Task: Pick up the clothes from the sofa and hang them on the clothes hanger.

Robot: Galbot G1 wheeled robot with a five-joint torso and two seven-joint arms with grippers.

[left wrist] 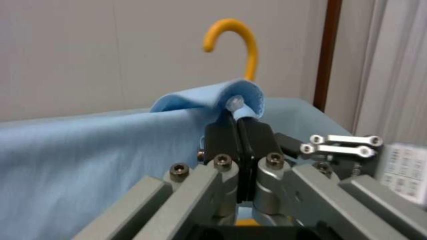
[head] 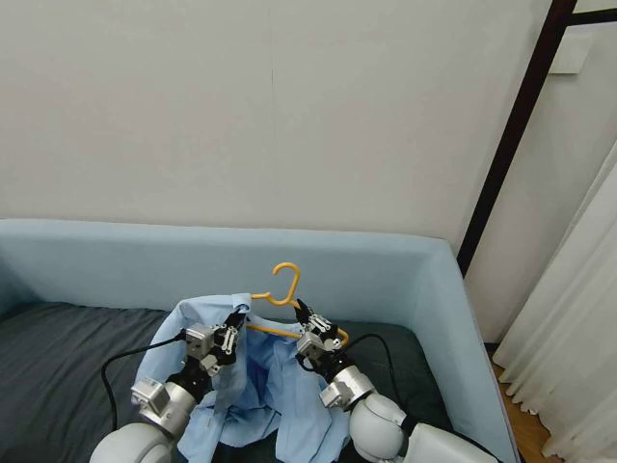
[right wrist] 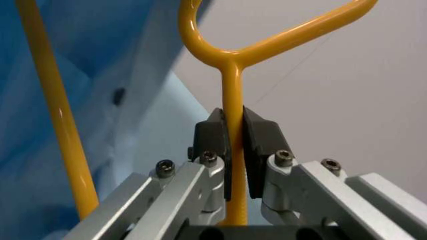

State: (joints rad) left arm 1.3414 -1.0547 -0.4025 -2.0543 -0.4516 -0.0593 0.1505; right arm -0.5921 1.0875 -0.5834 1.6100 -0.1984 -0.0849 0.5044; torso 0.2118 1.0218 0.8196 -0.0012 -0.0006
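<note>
A light blue shirt [head: 260, 400] hangs on a yellow hanger [head: 285, 289] held up above the sofa [head: 58, 280]. My left gripper [head: 234, 320] is shut on the shirt's edge, to the left of the hanger's hook [left wrist: 233, 37]. The right gripper [head: 310, 318] is shut on the hanger's yellow bar [right wrist: 231, 130], its black pads [right wrist: 259, 135] pressing it from both sides. The shirt [right wrist: 87, 65] drapes beside that bar. Both arms rise from the bottom of the head view.
The sofa has a dark grey seat [head: 58, 357] and pale blue back and side walls [head: 434, 309]. A white wall stands behind it. A dark door frame [head: 511, 125] and white curtains [head: 578, 328] are on the right.
</note>
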